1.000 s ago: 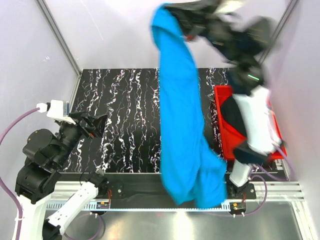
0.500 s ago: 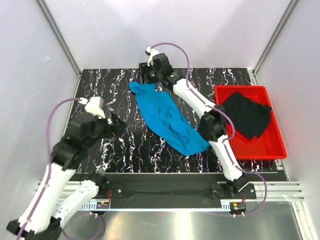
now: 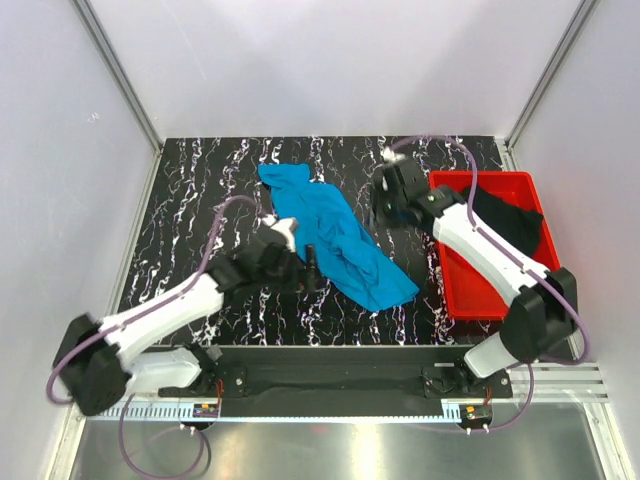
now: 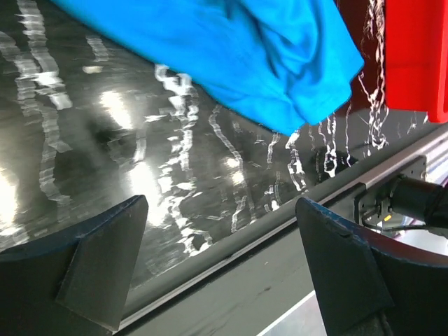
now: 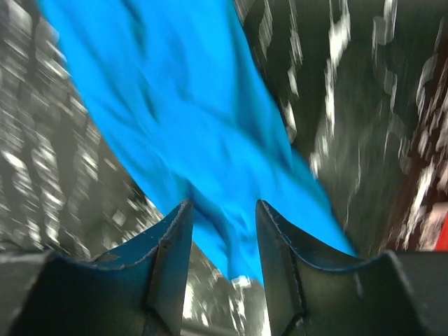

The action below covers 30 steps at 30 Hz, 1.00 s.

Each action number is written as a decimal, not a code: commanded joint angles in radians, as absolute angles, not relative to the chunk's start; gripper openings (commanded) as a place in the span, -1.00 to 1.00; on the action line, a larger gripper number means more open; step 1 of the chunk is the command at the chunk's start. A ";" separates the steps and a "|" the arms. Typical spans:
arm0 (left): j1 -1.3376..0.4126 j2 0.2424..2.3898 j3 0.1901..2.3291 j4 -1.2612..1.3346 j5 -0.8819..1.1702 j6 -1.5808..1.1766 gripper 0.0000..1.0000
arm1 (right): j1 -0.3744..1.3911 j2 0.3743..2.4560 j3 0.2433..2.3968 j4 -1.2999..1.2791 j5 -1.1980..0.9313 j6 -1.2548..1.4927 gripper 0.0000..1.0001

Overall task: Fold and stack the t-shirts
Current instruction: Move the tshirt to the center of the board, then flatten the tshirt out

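Bright even light, glare on the table, right wrist view blurred

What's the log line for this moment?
blue shirt crumpled on table | black shirt in tray | left fingers open, near blue shirt | right fingers open, empty | nothing folded

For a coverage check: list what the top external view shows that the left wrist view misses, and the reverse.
Top external only: the black t-shirt lying in the red tray, and the right hand. Left wrist only: the left hand close up, open and empty. Both: the blue t-shirt, the red tray, the marbled table.
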State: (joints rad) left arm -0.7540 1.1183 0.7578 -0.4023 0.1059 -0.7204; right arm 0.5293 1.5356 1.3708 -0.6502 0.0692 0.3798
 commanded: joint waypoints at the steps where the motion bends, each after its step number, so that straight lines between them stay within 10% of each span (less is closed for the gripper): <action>1: -0.843 1.251 0.879 -0.279 -0.062 -0.796 0.86 | 0.535 1.441 1.176 -0.641 0.087 0.498 -0.04; 16: -0.930 1.749 1.134 -0.319 -0.114 -0.831 0.75 | 0.529 1.193 0.945 -0.721 0.134 0.613 0.52; 26: -0.854 1.638 1.029 -0.259 -0.094 -0.762 -0.97 | 0.529 1.393 0.891 -0.559 0.002 0.667 0.30; 30: -0.851 1.592 1.005 -0.273 -0.110 -0.726 -1.00 | 0.529 1.469 0.908 -0.526 0.003 0.669 -0.20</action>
State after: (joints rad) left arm -0.8497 1.6596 1.0172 -0.3130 -0.0937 -0.7670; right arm 0.5301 1.4334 0.8890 -0.5934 0.0174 0.6491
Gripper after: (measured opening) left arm 0.012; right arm 0.442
